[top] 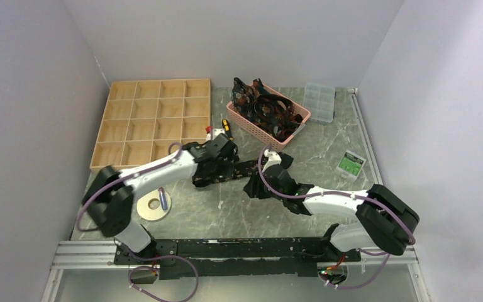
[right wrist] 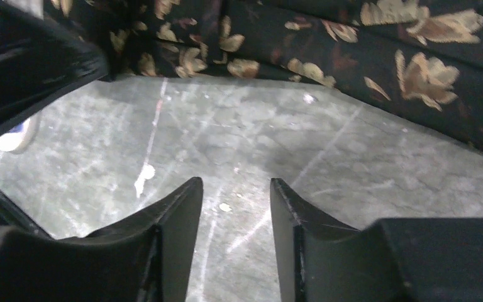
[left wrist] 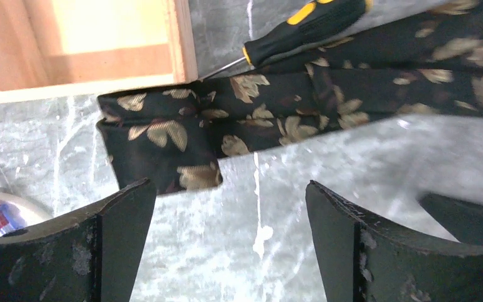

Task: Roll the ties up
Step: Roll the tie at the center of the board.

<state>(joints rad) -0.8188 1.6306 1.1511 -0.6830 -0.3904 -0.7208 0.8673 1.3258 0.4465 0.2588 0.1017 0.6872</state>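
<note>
One tie (top: 239,170), black with tan-gold leaves, lies across the table between my two grippers. In the left wrist view its folded end (left wrist: 163,138) rests just beyond my left gripper (left wrist: 229,189), whose jaws stand wide apart over bare table. My right gripper (right wrist: 236,185) is open too, with only table between its fingers and the tie (right wrist: 352,56) lying just ahead of them. From above, the left gripper (top: 210,171) is at the tie's left part and the right gripper (top: 259,184) at its right end. More ties are piled in a pink basket (top: 299,116).
A wooden compartment tray (top: 151,119) stands at the back left, with a yellow-black screwdriver (top: 226,128) beside it. A clear plastic box (top: 319,100) and a green card (top: 351,165) lie to the right. A white disc with a small bottle (top: 154,204) sits near the left arm.
</note>
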